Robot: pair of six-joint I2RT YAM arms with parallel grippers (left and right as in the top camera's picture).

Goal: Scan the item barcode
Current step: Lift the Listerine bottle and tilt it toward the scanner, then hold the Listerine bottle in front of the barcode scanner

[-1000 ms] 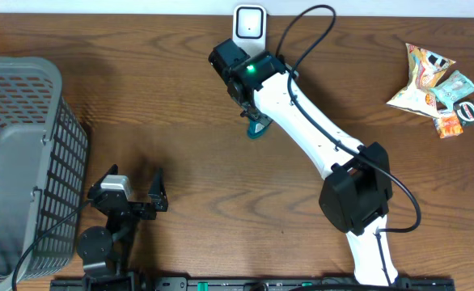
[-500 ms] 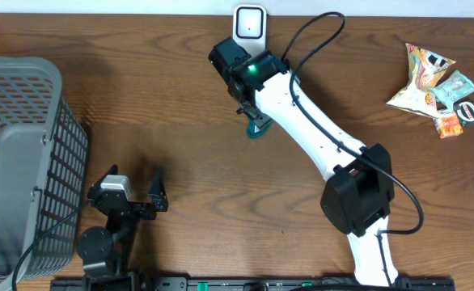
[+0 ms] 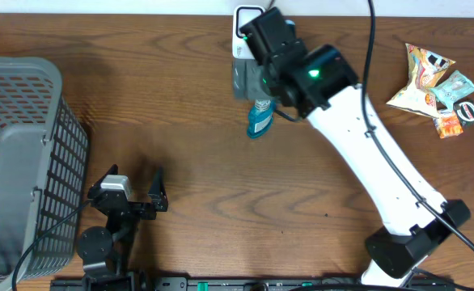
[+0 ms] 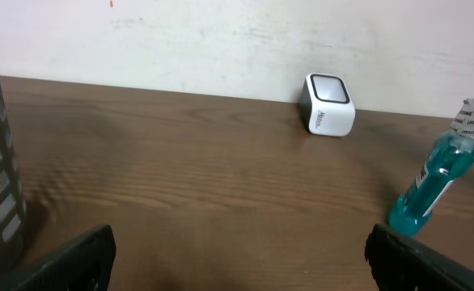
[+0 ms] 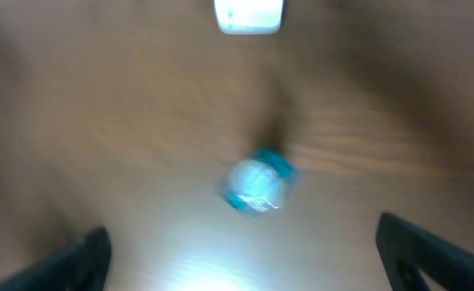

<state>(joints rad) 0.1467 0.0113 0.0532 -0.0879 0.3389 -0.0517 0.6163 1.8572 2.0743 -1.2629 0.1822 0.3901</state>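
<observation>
Your right gripper (image 5: 241, 257) is wide open and empty right above the small teal plastic bottle (image 3: 258, 121) standing just near-side of the white boxy scanner (image 4: 327, 105), so I'd drop straight down, centre on it, and keep its label (image 4: 425, 173) facing the scanner.

My overhead camera looks straight down on the whole counter (image 3: 180, 153). My left wrist camera sits low, close to the wood, facing level toward the back wall (image 4: 221, 40). My right wrist camera looks down from above, its view blurred. All three share the white scanner (image 4: 327, 105) and the blue bottle (image 4: 433, 186).
</observation>
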